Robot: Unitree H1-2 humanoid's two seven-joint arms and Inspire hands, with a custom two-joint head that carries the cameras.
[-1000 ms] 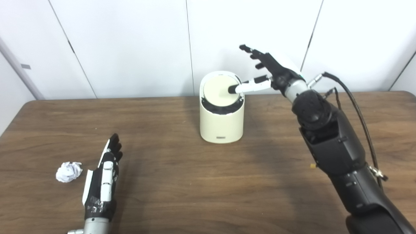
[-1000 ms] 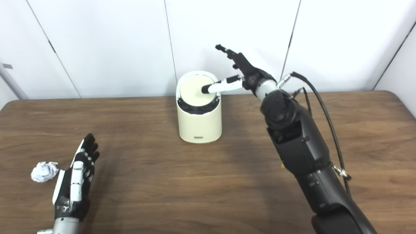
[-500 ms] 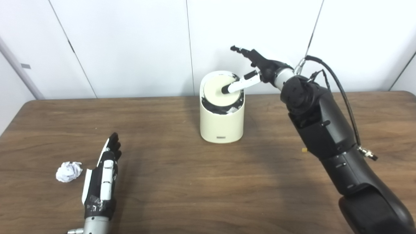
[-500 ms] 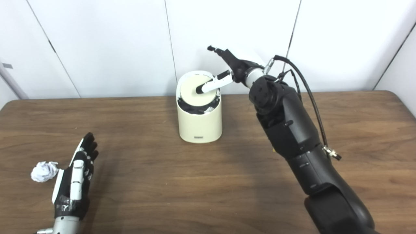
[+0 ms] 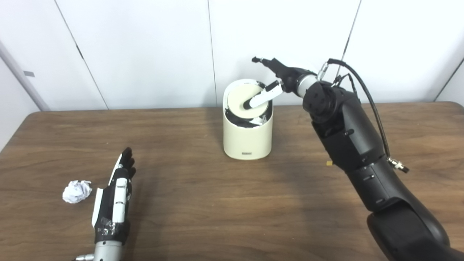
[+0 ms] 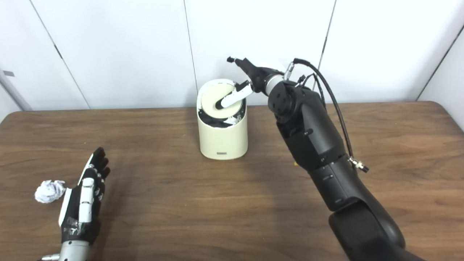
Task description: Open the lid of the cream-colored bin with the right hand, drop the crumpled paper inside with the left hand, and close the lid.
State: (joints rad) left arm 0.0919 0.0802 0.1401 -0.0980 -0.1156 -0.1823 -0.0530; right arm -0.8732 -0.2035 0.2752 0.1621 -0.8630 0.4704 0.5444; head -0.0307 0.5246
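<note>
While right hand [image 5: 281, 78] thumb presses on bin [image 5: 247, 136] lid [image 5: 243, 103], fingers apart, left hand [image 5: 114, 195] lies flat & empty near paper [image 5: 76, 191]

A: Where's the right hand [image 6: 253, 78]?
B: Over the cream-colored bin [image 6: 223, 136] at the table's [image 6: 232, 203] far side, thumb pressing on the tilted lid [image 6: 216, 101], other fingers spread.
A: And the left hand [image 6: 82, 201]?
B: Near left, flat and empty, just right of the crumpled paper [image 6: 48, 191].

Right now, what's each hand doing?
Left hand: open, empty, beside the crumpled paper.
Right hand: open, thumb pressing the bin lid.
</note>
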